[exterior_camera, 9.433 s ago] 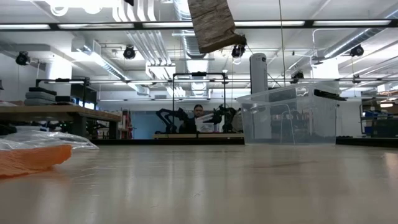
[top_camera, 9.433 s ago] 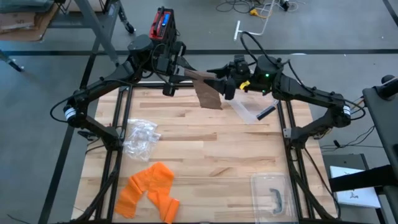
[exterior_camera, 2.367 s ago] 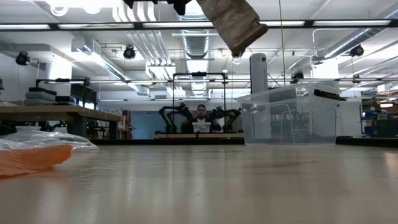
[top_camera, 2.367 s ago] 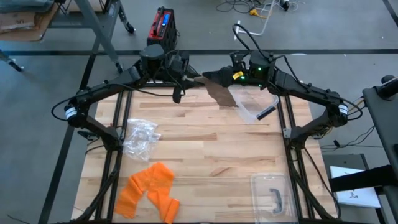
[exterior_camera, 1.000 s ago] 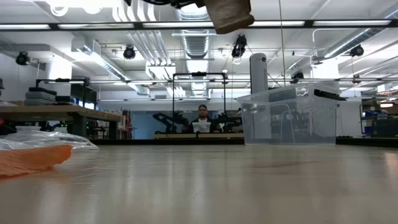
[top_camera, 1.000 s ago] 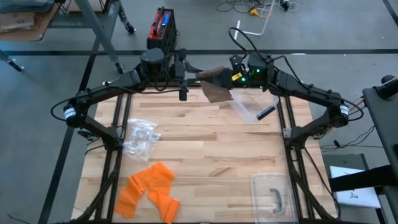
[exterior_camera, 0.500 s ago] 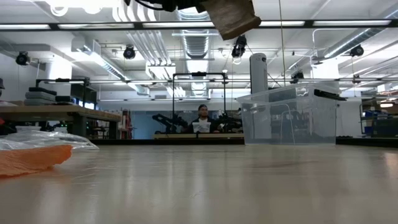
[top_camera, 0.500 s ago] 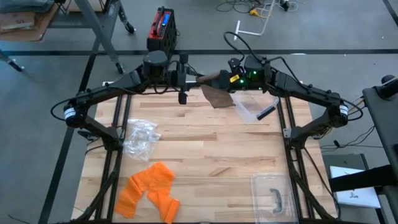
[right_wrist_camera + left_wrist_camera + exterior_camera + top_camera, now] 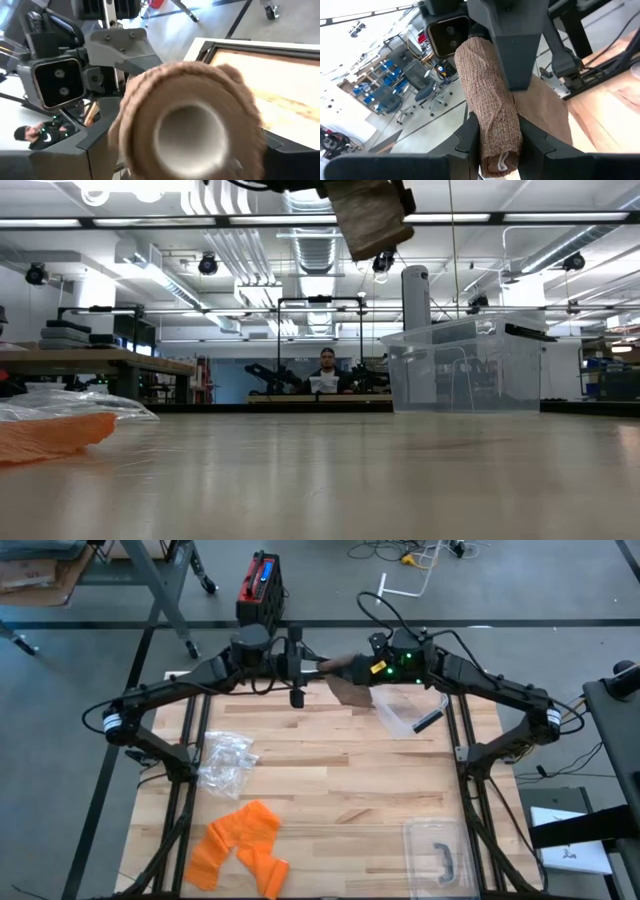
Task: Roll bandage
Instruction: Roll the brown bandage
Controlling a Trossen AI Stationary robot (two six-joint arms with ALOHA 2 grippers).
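Note:
High above the table's far edge hangs a brown bandage roll [image 9: 335, 664], held between my two grippers. Its loose tail [image 9: 352, 694] hangs below it. My left gripper [image 9: 318, 665] comes from the left and is shut on the roll's left end. My right gripper [image 9: 352, 665] comes from the right. Its open fingers stand on either side of the roll's right end, whose hollow core [image 9: 190, 135] faces the right wrist view. The low view shows the roll [image 9: 368, 215] tilted at the picture's top. My left gripper pinches the roll's left end [image 9: 496, 150] between its two fingers [image 9: 467, 142], coming level from the table's left and lying along the roll. The roll is lifted clear and points away toward the other gripper, with the tail [image 9: 547, 107] hanging slack. My right gripper's fingers flank the roll's other end [image 9: 485, 55]; whether they touch it I cannot tell.
A clear plastic bin [image 9: 405, 712] with a dark piece in it stands at the far right. A crumpled clear bag [image 9: 228, 760] lies at the left, orange bandages [image 9: 240, 845] at the near left and a clear lid [image 9: 440, 850] at the near right.
My left gripper has rolled a little about its own line, and the roll has turned with it; in the low view the roll's tilt has changed. Both grippers have come down a little, still above the far edge.

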